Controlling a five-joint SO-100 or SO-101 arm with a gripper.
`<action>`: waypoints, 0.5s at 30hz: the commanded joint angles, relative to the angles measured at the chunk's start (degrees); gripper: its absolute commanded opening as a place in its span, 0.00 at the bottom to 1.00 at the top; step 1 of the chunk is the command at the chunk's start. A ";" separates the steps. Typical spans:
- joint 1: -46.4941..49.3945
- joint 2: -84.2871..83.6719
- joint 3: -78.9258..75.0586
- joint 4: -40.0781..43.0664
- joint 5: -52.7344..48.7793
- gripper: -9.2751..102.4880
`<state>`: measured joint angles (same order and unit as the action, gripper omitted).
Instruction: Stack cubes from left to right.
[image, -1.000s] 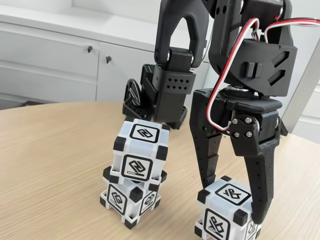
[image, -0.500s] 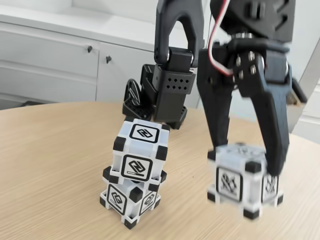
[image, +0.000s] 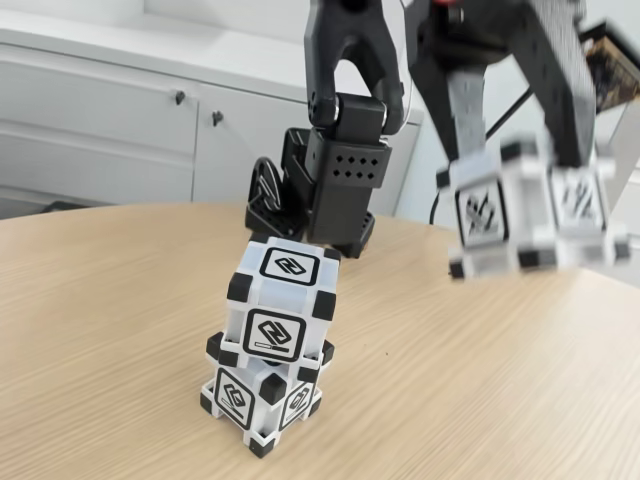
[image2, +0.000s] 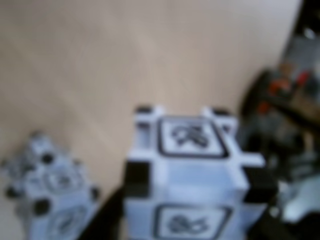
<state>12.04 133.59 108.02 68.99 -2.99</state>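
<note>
Two white cubes with black corner blocks stand stacked on the wooden table (image: 100, 320): the lower cube (image: 255, 400) and the upper cube (image: 278, 305), which sits slightly askew. The stack (image2: 50, 192) lies at the lower left in the wrist view. My black gripper (image: 515, 165) is shut on the third cube (image: 525, 215), holding it in the air to the right of the stack and above its top. That held cube (image2: 187, 175) is large and blurred in the wrist view.
The arm's black base (image: 320, 190) stands on the table just behind the stack. White cabinets (image: 110, 120) run along the back wall. Dark arm parts and wires (image2: 287, 115) crowd the right side of the wrist view.
The gripper closed on the right cube and lifted it off the table, rising up and to the right. The two-cube stack has stayed put.
</note>
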 joint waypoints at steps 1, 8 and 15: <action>0.70 5.01 -0.97 0.00 4.22 0.18; 9.67 5.89 -0.88 -0.26 8.09 0.19; 13.27 6.24 -0.88 -0.09 10.55 0.18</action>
<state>24.52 138.69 108.02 69.08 6.59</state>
